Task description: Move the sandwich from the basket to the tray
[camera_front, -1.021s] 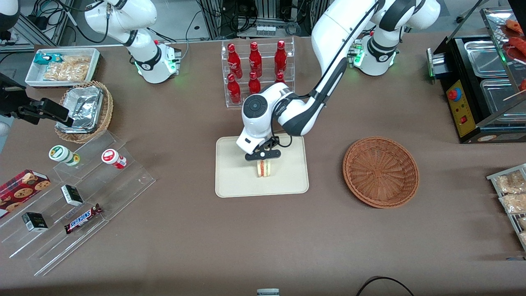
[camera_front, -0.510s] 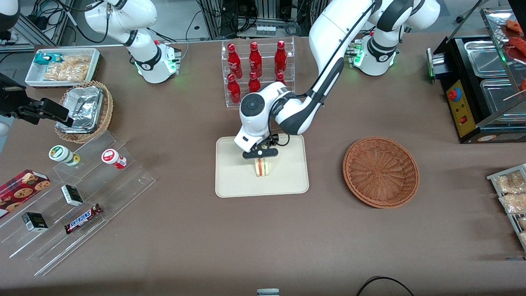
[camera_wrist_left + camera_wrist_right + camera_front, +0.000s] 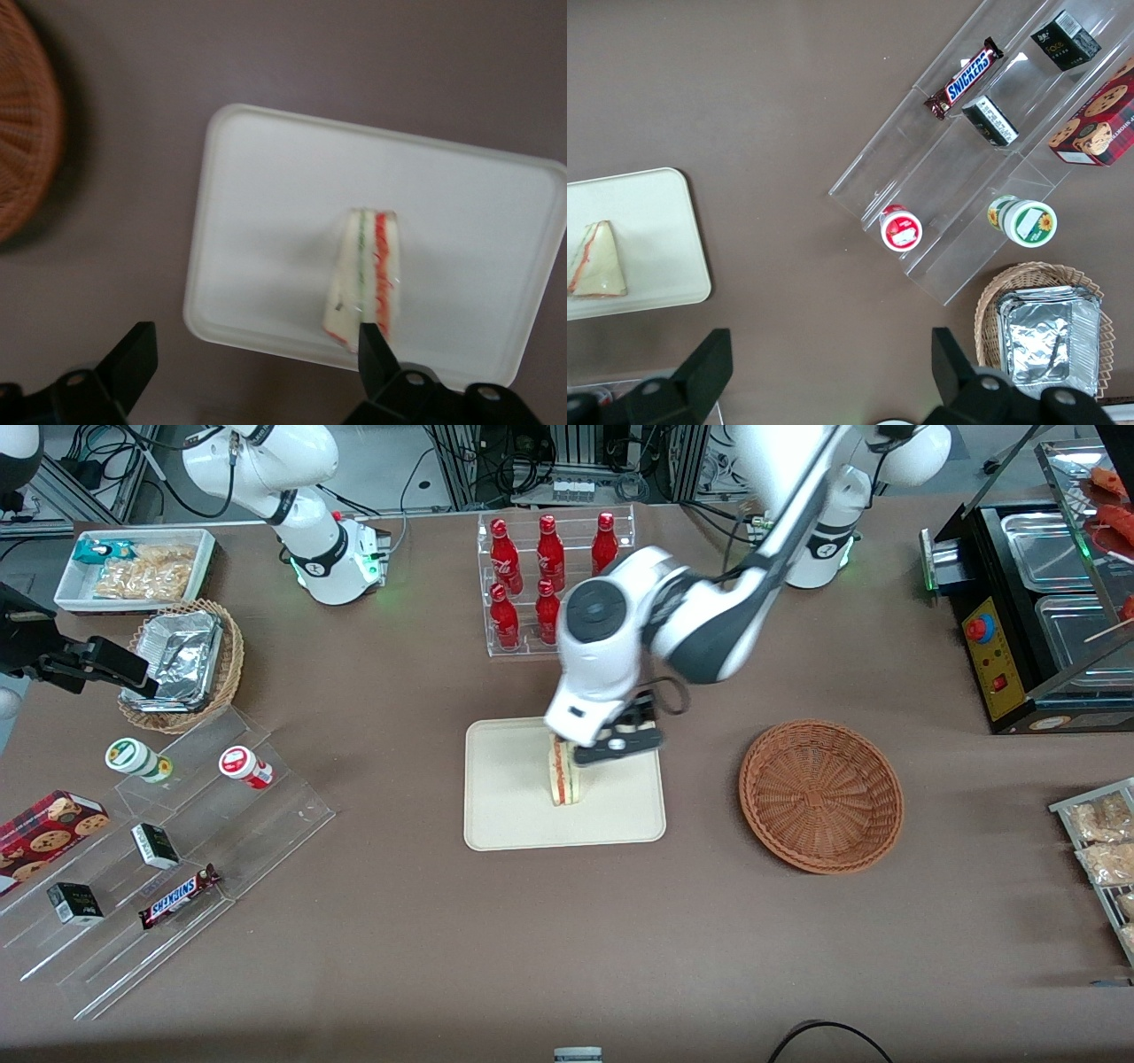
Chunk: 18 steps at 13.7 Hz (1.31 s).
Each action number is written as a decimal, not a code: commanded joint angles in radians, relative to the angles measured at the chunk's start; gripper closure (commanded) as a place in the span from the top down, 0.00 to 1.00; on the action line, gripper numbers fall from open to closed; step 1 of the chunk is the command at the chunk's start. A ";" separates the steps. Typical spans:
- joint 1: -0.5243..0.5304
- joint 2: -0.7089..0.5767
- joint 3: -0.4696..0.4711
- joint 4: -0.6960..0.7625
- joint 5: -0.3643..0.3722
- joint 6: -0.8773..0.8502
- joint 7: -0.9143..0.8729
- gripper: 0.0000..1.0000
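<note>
The sandwich (image 3: 563,775) (image 3: 365,283) (image 3: 594,261), a white wedge with red and green layers, stands on edge on the cream tray (image 3: 505,797) (image 3: 266,221) (image 3: 656,230). My gripper (image 3: 617,746) (image 3: 254,341) hangs above the tray, beside the sandwich on the side toward the basket. Its fingers are open wide, with nothing between them. One fingertip (image 3: 370,341) overlaps the sandwich's end in the wrist view. The reddish-brown wicker basket (image 3: 821,794) (image 3: 22,168) sits empty toward the working arm's end of the table.
A clear rack of red bottles (image 3: 554,580) stands farther from the front camera than the tray. Toward the parked arm's end are a stepped acrylic shelf with snacks (image 3: 168,841), a tan basket with foil (image 3: 182,664) and a white bin (image 3: 133,567). A black warmer (image 3: 1036,602) is at the working arm's end.
The gripper has left the sandwich, risen and swung toward the basket side of the tray. The sandwich stays standing on the tray.
</note>
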<state>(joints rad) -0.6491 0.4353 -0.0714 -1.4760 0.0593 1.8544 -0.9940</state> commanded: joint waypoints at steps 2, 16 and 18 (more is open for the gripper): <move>0.144 -0.151 -0.007 -0.050 -0.001 -0.142 0.017 1.00; 0.649 -0.469 -0.007 -0.194 -0.030 -0.386 0.774 1.00; 0.681 -0.472 -0.005 -0.193 -0.030 -0.388 0.836 1.00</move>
<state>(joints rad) -0.0028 -0.0080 -0.0653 -1.6460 0.0419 1.4760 -0.2185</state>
